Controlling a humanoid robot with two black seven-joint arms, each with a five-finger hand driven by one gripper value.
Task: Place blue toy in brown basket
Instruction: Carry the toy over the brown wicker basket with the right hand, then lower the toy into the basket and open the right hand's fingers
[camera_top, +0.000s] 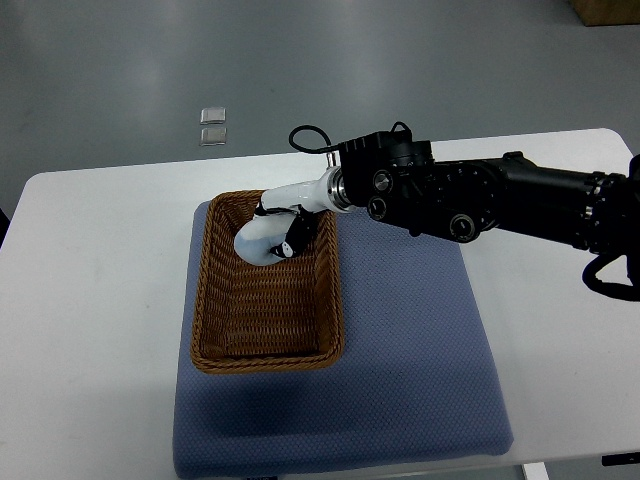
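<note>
Brown wicker basket (266, 352) on blue mat (420, 350); right hand (268, 238) inside, gripping blue toy; risk: wrist snags rim.

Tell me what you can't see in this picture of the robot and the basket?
Top view:
- Blue toy: partly covered by the right hand holding it in the brown basket.
- Right hand's fingers: visible, closed on the toy.
- Left arm: out of frame.
- Blue mat: partly hidden under the basket.
</note>
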